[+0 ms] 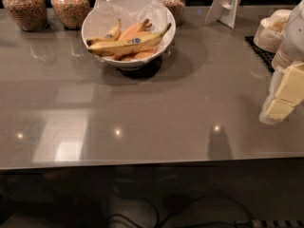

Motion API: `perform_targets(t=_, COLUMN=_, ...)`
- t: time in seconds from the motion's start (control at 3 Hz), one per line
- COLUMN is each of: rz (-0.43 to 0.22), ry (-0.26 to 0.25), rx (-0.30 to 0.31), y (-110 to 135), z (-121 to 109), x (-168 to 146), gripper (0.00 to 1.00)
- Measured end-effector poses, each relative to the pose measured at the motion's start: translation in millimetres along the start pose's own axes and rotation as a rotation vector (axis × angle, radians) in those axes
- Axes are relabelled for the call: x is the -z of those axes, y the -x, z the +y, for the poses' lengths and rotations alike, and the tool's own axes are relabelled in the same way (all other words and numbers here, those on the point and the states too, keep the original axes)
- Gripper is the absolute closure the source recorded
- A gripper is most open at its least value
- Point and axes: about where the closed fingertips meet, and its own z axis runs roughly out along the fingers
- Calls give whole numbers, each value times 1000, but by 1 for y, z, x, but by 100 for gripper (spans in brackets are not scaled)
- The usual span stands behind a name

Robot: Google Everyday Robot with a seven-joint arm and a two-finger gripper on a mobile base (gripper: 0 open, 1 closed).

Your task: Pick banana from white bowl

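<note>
The white bowl (156, 14), lined with crumpled white paper, stands on the grey counter at the back, left of centre. The banana (124, 44) lies across its front, long and yellow with a small blue sticker and a dark upturned stem at the right. Shorter orange-tinted bananas (130, 31) lie behind it. My gripper (280, 101), cream-coloured, hangs at the right edge of the view above the counter, far to the right of the bowl and nearer the front.
Several glass jars of grain (70, 4) line the back edge behind the bowl. A white stand (225, 4) is at the back right. Stacked white cups (270, 30) sit on a black mat (259, 51) at the far right. The counter's front edge (142, 163) runs across the lower view.
</note>
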Motion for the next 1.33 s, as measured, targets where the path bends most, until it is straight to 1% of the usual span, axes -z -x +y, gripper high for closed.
perform_targets(t=0.33, rz=-145, ry=-87, rx=96, y=44, z=-24, x=-6, gripper=0)
perform_targets(t=0.67, rz=-292, ry=-158, rx=191, y=103, z=-59, x=-13, gripper=0)
perform_targets(t=1.0, rz=-415, ry=-201, rx=279, y=167, z=-93, x=-21, gripper=0)
perform_targets(t=1.33, rz=-417, ry=-207, rx=285, y=167, z=-95, x=-20, gripper=0)
